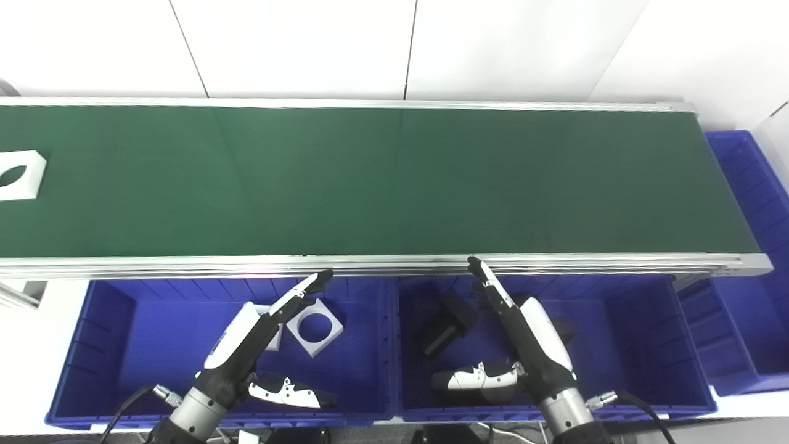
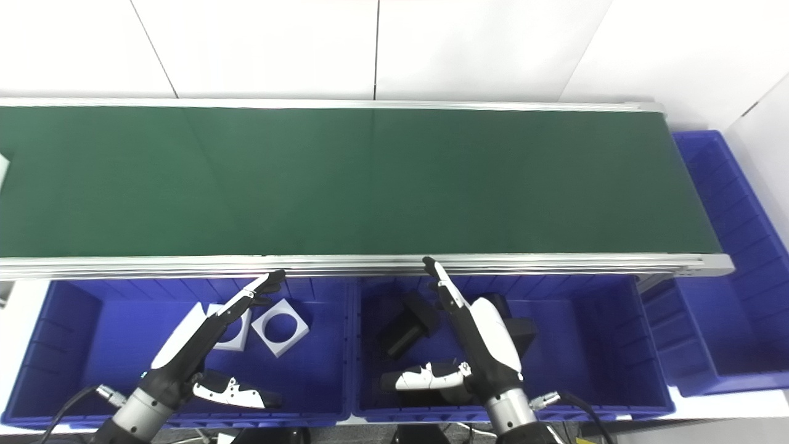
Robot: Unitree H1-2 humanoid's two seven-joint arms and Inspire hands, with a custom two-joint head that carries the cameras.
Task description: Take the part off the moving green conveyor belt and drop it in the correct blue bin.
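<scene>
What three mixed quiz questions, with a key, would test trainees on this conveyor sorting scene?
1. True or false: the left hand holds a part.
2. Which bin holds black parts: A left bin, B middle bin?
3. Fill in: the white part on the belt lies at its far ____ end.

Key: 1 false, both it and the right hand are open; 2 B; 3 left.

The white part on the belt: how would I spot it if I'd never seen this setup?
Find the long green conveyor belt and follow it to its far left end. The white square part with a round hole lies there, the only thing on the belt; similar white pieces lie in the blue bin below.
</scene>
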